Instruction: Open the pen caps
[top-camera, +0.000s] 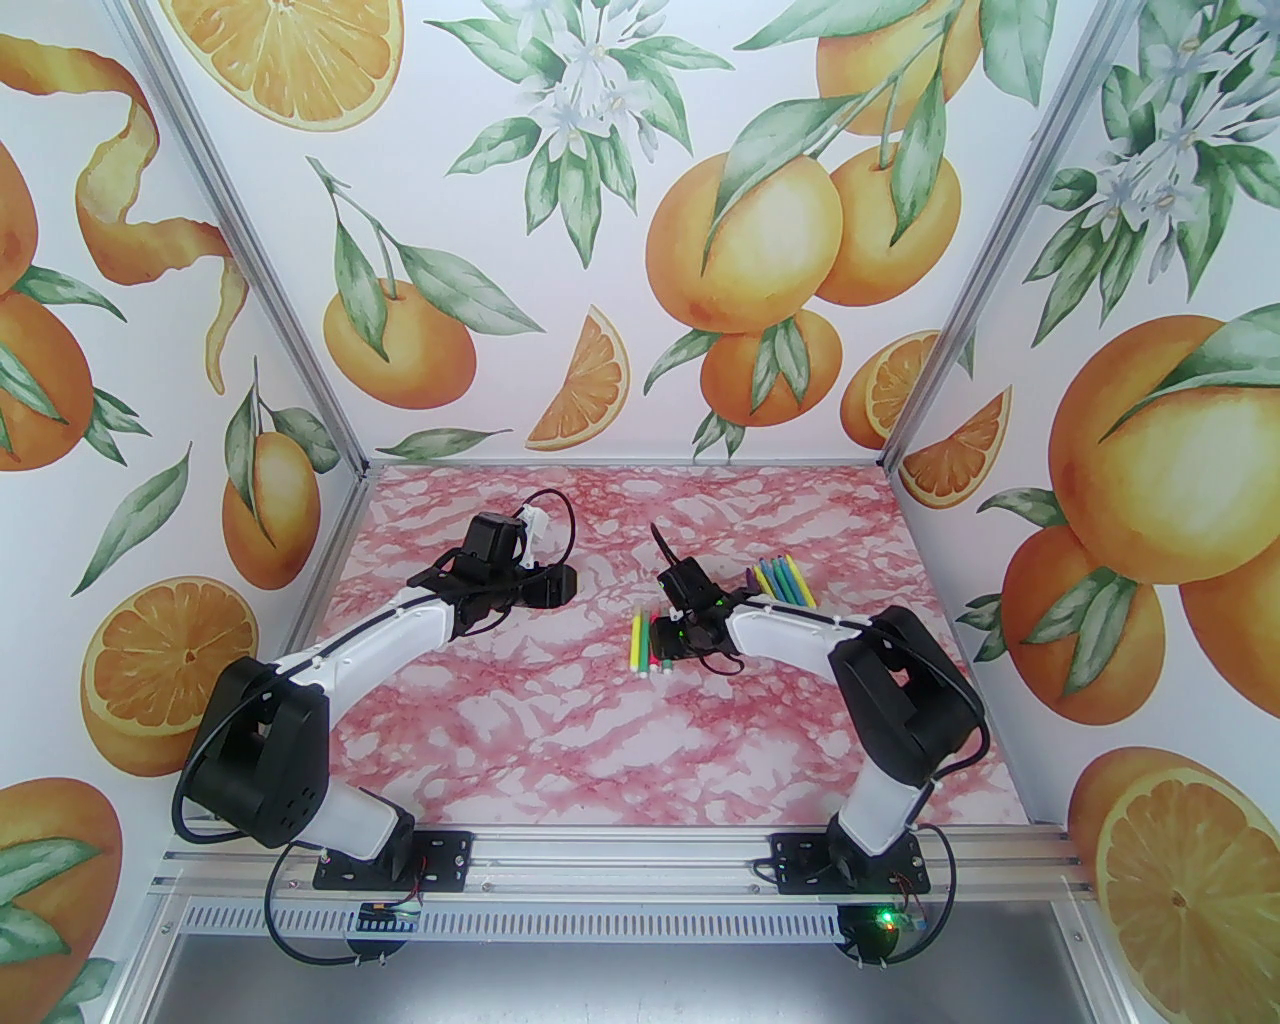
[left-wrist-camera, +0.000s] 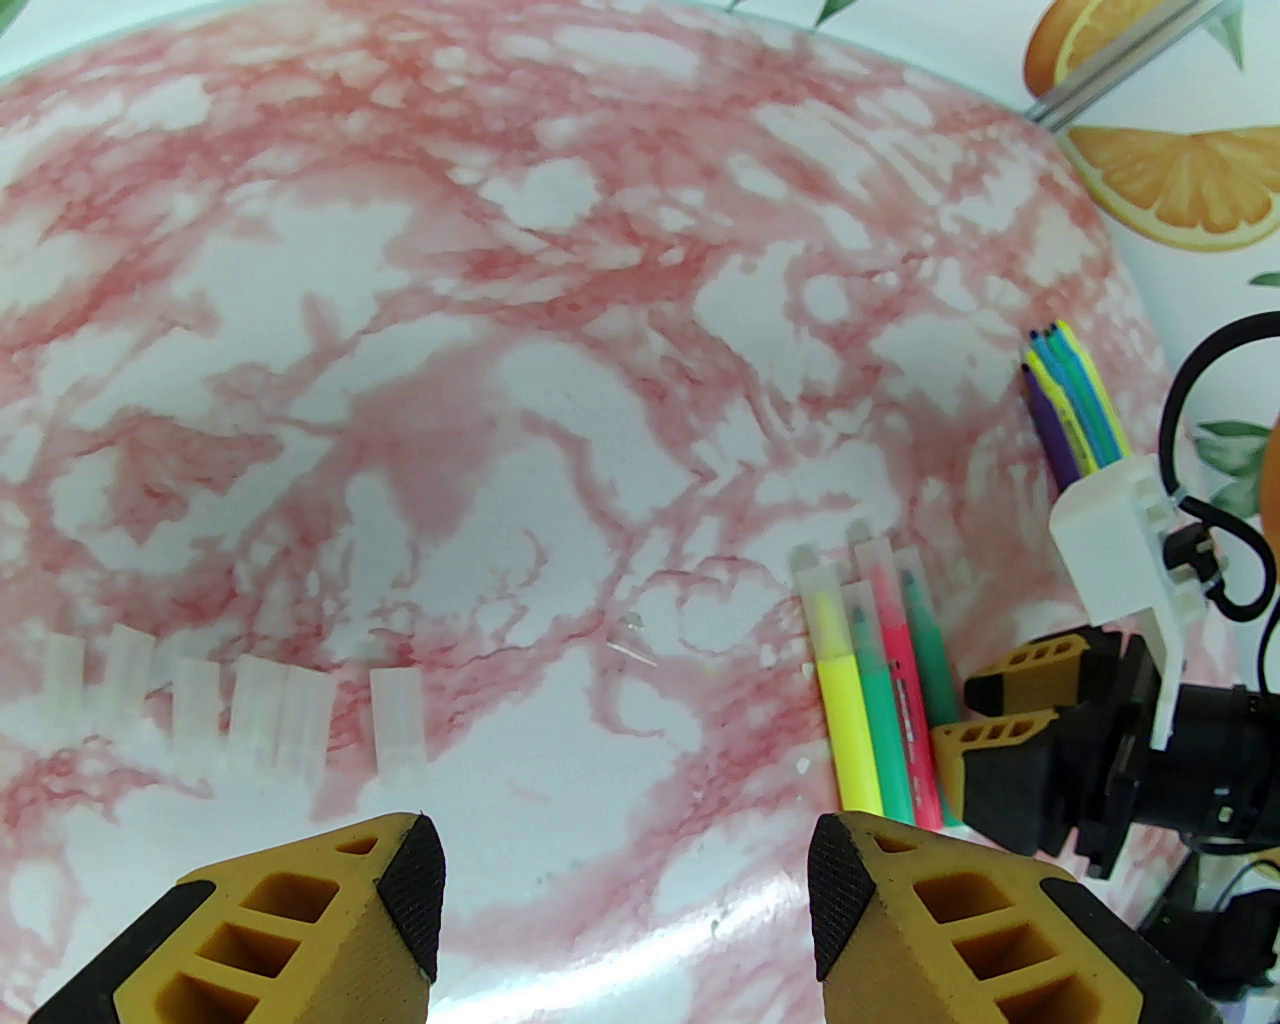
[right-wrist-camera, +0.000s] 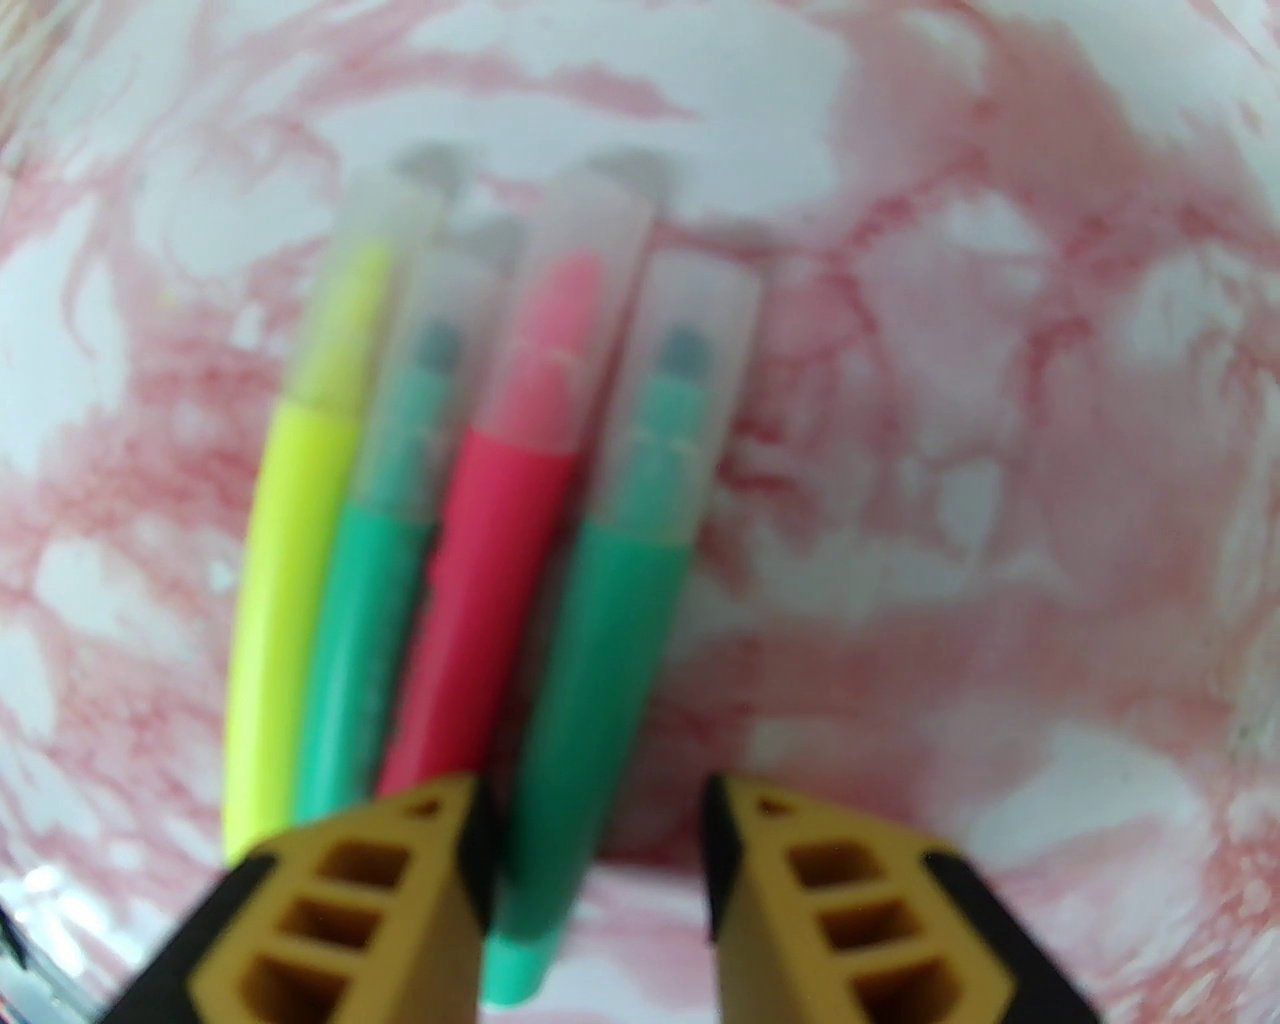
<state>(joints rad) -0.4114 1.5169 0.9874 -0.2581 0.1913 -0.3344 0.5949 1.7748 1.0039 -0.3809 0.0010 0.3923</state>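
I could read nothing: no text, brand, number or sign on anything I looked at. The pink pen (left-wrist-camera: 897, 690) bore a few small dark marks along its barrel in the left wrist view, likely print, but too small to read.

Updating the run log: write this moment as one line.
left fingers: open, empty | right fingers: open over rightmost green capped felt-tip pen | capped pens: four abreast | loose translucent caps: six

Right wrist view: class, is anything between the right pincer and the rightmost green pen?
Nothing visible. The right pincer is open, with the rightmost green pen passing between its fingers. The pink pen lies tight beside it, by one finger.
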